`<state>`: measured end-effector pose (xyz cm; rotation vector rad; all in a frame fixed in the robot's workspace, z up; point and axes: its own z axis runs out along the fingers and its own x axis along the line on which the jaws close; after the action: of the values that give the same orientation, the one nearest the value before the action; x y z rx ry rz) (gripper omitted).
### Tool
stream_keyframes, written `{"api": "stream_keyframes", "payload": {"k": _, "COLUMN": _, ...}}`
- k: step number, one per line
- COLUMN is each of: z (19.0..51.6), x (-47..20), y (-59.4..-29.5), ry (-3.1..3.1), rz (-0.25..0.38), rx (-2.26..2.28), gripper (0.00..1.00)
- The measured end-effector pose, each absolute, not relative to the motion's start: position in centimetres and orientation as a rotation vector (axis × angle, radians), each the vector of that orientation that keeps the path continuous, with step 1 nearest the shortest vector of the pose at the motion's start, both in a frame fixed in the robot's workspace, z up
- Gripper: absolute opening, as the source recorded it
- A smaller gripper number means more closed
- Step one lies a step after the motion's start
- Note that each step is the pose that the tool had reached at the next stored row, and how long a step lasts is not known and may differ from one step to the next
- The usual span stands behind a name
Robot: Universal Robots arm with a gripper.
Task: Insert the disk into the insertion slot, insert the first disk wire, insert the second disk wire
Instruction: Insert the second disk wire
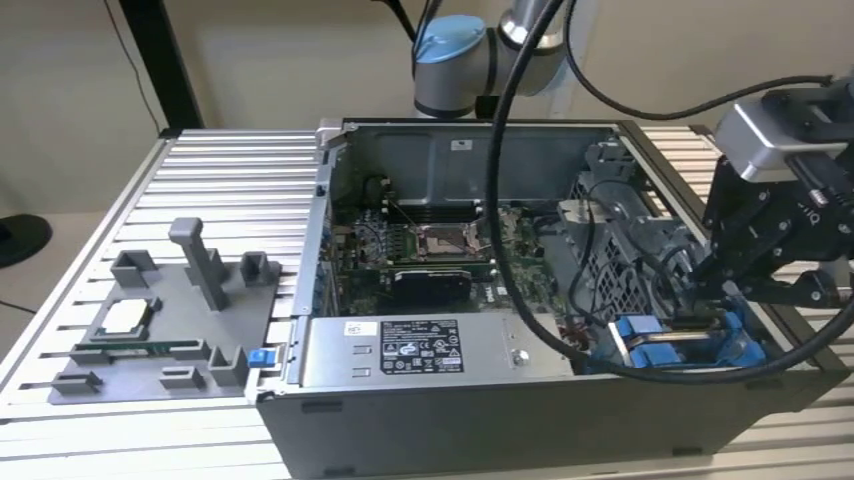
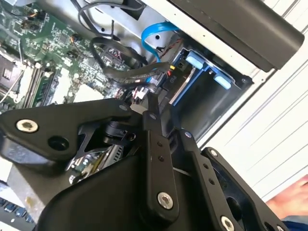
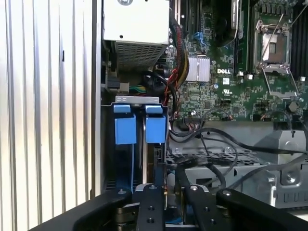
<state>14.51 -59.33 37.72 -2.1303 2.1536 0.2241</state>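
The disk (image 1: 657, 345), in its bright blue carrier, sits edge-up inside the insertion slot (image 1: 747, 352) at the open case's corner on the exterior view's right. In the first wrist view its two blue tabs (image 3: 126, 129) stand side by side under the slot's grey rim (image 3: 137, 99). My gripper (image 1: 721, 292) hangs just above the disk's inner end. Its thin fingertips (image 2: 152, 103) are drawn together at the end of a black flat disk wire (image 2: 127, 74), right beside the disk (image 2: 185, 87). In the first wrist view the gripper (image 3: 162, 171) points down along the disk's edge.
A large grey metal box with a white sticker (image 1: 414, 350) fills the case's front. The green motherboard (image 1: 427, 250) lies behind it. A blue cable (image 2: 156, 33) and several black wires loop near the slot. A grey fixture (image 1: 174, 320) sits on the ribbed table (image 1: 227, 170).
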Motion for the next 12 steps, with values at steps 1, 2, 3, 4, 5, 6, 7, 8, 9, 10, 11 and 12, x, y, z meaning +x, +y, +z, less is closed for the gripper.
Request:
{"api": "stream_keyframes", "payload": {"k": 1, "z": 38.2, "x": 14.5, "y": -59.3, "ry": 2.153, "rz": 0.224, "rx": -2.131, "gripper": 1.00}}
{"api": "stream_keyframes", "payload": {"k": 2, "z": 38.6, "x": 14.5, "y": -59.3, "ry": 2.153, "rz": 0.224, "rx": -2.130, "gripper": 1.00}}
{"api": "stream_keyframes", "payload": {"k": 3, "z": 39.1, "x": 14.5, "y": -59.3, "ry": 2.154, "rz": 0.224, "rx": -2.130, "gripper": 1.00}}
{"api": "stream_keyframes", "payload": {"k": 4, "z": 39.5, "x": 14.5, "y": -59.3, "ry": 2.154, "rz": 0.224, "rx": -2.130, "gripper": 1.00}}
{"api": "stream_keyframes", "payload": {"k": 5, "z": 39.9, "x": 14.5, "y": -59.3, "ry": 2.153, "rz": 0.224, "rx": -2.130, "gripper": 1.00}}
{"api": "stream_keyframes", "payload": {"k": 6, "z": 40.0, "x": 14.5, "y": -59.3, "ry": 2.154, "rz": 0.224, "rx": -2.130, "gripper": 1.00}}
{"api": "stream_keyframes", "payload": {"k": 7, "z": 40.0, "x": 14.5, "y": -59.3, "ry": 2.154, "rz": 0.224, "rx": -2.130, "gripper": 1.00}}
{"api": "stream_keyframes", "payload": {"k": 8, "z": 40.0, "x": 14.5, "y": -59.3, "ry": 2.154, "rz": 0.224, "rx": -2.130, "gripper": 1.00}}
{"api": "stream_keyframes", "payload": {"k": 9, "z": 40.0, "x": 14.5, "y": -59.3, "ry": 2.154, "rz": 0.224, "rx": -2.130, "gripper": 1.00}}
{"api": "stream_keyframes", "payload": {"k": 10, "z": 40.0, "x": 14.5, "y": -59.3, "ry": 2.154, "rz": 0.225, "rx": -2.130, "gripper": 1.00}}
{"api": "stream_keyframes", "payload": {"k": 11, "z": 40.0, "x": 14.5, "y": -59.3, "ry": 2.154, "rz": 0.225, "rx": -2.131, "gripper": 1.00}}
{"api": "stream_keyframes", "payload": {"k": 12, "z": 40.0, "x": 14.5, "y": -59.3, "ry": 2.154, "rz": 0.225, "rx": -2.131, "gripper": 1.00}}
